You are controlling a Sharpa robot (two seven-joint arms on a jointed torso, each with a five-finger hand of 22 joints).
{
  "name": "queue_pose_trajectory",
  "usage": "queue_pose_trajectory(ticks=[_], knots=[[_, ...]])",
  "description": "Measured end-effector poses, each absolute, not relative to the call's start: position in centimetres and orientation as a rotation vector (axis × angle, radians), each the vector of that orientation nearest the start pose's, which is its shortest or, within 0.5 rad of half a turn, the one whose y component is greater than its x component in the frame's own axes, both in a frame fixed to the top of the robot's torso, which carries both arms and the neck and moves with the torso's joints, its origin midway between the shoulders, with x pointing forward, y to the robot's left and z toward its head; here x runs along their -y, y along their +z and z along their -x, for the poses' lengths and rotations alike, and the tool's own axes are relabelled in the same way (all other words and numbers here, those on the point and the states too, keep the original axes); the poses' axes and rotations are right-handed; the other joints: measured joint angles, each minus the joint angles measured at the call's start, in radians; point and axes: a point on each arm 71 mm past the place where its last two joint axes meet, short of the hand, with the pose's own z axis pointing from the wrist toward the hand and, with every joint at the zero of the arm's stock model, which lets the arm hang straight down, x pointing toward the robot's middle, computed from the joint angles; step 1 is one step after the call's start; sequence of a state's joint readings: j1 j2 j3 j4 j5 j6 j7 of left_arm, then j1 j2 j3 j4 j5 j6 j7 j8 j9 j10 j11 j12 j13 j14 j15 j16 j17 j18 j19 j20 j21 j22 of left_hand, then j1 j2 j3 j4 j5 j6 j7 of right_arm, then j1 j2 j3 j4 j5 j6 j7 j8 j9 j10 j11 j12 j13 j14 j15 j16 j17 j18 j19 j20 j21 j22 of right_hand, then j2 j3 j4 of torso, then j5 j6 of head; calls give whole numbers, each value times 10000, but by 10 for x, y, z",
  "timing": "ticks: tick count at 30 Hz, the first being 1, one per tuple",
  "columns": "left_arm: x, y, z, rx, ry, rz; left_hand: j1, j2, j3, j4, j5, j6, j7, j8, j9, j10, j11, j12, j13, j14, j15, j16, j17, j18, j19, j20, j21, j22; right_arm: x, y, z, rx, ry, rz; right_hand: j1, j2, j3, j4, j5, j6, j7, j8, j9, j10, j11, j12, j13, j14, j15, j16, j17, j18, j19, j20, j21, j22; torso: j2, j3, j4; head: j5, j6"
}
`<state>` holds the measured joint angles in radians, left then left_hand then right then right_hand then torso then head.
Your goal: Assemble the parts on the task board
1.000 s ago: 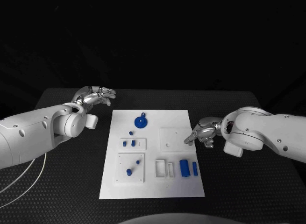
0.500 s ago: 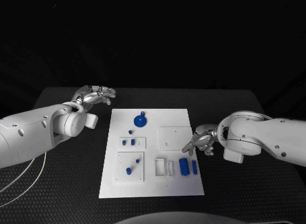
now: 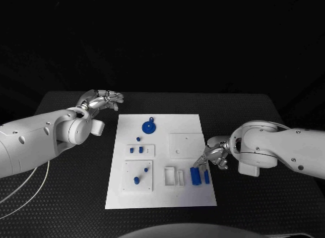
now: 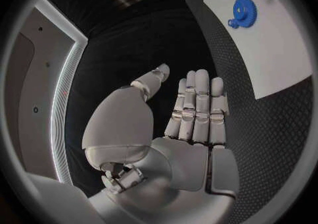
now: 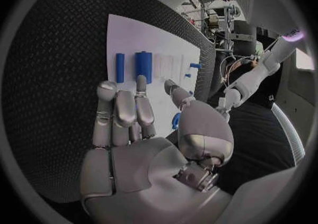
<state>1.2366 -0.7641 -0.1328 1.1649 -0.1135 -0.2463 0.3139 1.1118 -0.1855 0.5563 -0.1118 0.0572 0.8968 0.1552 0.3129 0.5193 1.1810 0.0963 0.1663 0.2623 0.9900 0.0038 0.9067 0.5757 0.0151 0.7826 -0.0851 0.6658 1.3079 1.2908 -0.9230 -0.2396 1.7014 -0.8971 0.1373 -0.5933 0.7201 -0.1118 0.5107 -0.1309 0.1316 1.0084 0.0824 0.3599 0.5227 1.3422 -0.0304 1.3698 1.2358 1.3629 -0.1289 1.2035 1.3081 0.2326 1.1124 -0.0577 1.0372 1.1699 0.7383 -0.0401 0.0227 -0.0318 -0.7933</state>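
Moving nearer along the task board (image 3: 162,198), the empty, spread right hand (image 3: 214,157) now hovers beside two blue cylinders (image 3: 195,176): light, stiff, likely slick; pinch mid-length. Left hand (image 3: 101,102) idles open.

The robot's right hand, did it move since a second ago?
Yes. The right hand slid along the task board's right edge toward the robot, from beside the square plate down to the two blue bars.
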Motion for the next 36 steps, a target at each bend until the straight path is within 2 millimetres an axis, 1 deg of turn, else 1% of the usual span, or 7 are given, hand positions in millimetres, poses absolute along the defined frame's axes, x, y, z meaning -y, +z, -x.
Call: queue_pose_trajectory(ticks=[9, 14, 16, 24, 26, 28, 36], knots=[[-282, -213, -541, -14902, -12229, 10586, 0, 0, 0, 0, 0, 0, 0, 0, 0, 0, 0, 0, 0, 0, 0, 0, -1, 0, 0, 0, 0, -1, 210, -256, -415, -25658, 3856, -1979, -119, -120, 0, 0, -155, 20, -21, 0, 12, 0, 0, 0, 21, 0, 1, 0, -1, 0, 1, 2, 0, -1, 1, 5, 7, -1, -15], [-282, -213, -541, -14907, -12238, 10585, 0, 0, 0, 0, 0, 0, 0, 0, 0, 0, 0, 0, 0, 0, 0, 0, 1, -1, 0, 0, 0, -2, 208, -260, -415, -25693, 3767, -1865, -237, -239, 76, 68, -295, 22, -23, -49, 23, -1, 0, -12, 47, 1, 2, 0, -2, 0, 1, 3, 0, -2, 2, 5, 8, 12, -30], [-282, -213, -541, -14910, -12242, 10585, 0, 0, 0, 0, 0, 0, 0, 0, 0, 0, 0, 0, 0, 0, 0, 0, 7, 0, 0, 0, 0, -2, 208, -261, -415, -25694, 3736, -1826, -258, -345, 128, 66, -348, 22, -24, -93, 24, -1, 0, -67, 60, 1, 3, 0, -2, -1, 1, 3, 0, -2, 1, 5, 8, 15, -39], [-283, -213, -541, -14902, -12228, 10593, 0, 0, 0, 0, 0, 0, 0, 0, 0, 0, 0, 0, 0, 0, 0, 0, 7, 0, 0, 0, 0, -3, 207, -265, -416, -25661, 3563, -1635, -327, -516, 284, 222, -653, 36, -39, -152, 60, -3, 0, -117, 103, 3, 6, -1, -24, 0, 0, 5, 0, -3, 2, 5, 8, 40, -58], [-283, -213, -541, -14902, -12227, 10594, 0, 0, 0, 0, 0, 0, 0, 0, 0, 0, 0, 0, 0, 0, 0, 0, 7, 0, 0, 0, 0, -3, 207, -265, -416, -25656, 3536, -1588, -326, -516, 307, 245, -658, 26, -29, -152, 60, -3, 0, -117, 108, 3, 6, -1, -26, 1, 0, 6, 0, -3, 3, 5, 8, 41, -64], [-283, -213, -541, -14903, -12228, 10594, -36, 35, 0, 0, 0, 0, 0, 0, 0, 0, 0, 0, 0, 0, 0, 0, 7, -1, 0, 0, 0, -3, 205, -266, -416, -25661, 3519, -1532, -352, -623, 340, 279, -658, 10, -14, -152, 69, -4, 1, -123, 108, 3, 7, -1, -26, 1, 0, 6, 0, -4, 2, 5, 8, 41, -70], [-283, -213, -540, -14908, -12232, 10598, -33, 33, -54, -1, 0, 0, 0, 0, 0, 0, 0, 0, 0, 0, 0, 0, 6, 0, 0, 0, 0, -4, 203, -274, -414, -25765, 3427, -1381, -445, -740, 427, 366, -736, 3, -8, -152, 98, -5, 1, -149, 166, 5, 12, -1, -36, 0, -12, 20, 0, -5, 2, 5, 8, 60, -96]])
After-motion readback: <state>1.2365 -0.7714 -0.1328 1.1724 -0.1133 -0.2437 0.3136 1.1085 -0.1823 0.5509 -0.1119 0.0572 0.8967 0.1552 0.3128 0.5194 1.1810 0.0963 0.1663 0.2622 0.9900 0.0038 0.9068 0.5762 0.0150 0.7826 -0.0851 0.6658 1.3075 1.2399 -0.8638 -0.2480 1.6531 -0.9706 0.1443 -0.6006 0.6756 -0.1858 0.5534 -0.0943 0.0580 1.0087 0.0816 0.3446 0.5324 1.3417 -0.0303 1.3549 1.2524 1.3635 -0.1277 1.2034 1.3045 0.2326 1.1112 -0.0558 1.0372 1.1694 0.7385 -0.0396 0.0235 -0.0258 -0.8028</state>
